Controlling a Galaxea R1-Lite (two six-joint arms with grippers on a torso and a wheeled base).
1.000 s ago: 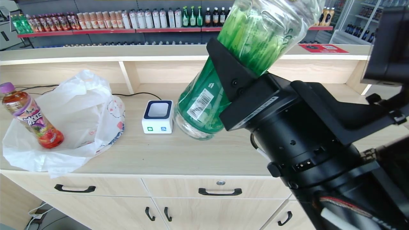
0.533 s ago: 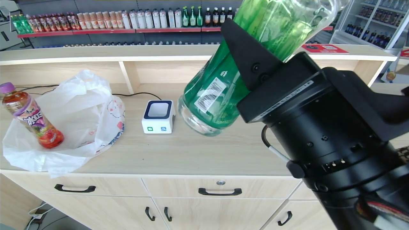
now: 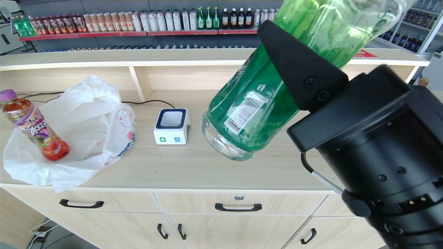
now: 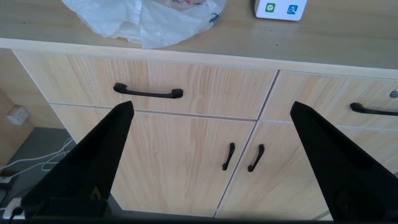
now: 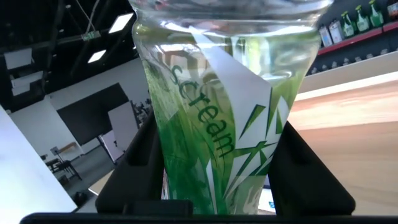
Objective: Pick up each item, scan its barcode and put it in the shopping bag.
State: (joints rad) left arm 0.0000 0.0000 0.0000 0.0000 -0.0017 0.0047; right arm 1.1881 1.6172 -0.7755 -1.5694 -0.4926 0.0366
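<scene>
Green bottle (image 3: 256,103) aslant between fingers of right tool (image 5: 221,155)

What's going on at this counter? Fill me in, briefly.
The right gripper holds a large green bottle tilted above the counter, to the right of the small white scanner, with its barcode showing on its side. A red tea bottle lies in the open white shopping bag at the left. The left gripper hangs open and empty in front of the cupboard doors.
</scene>
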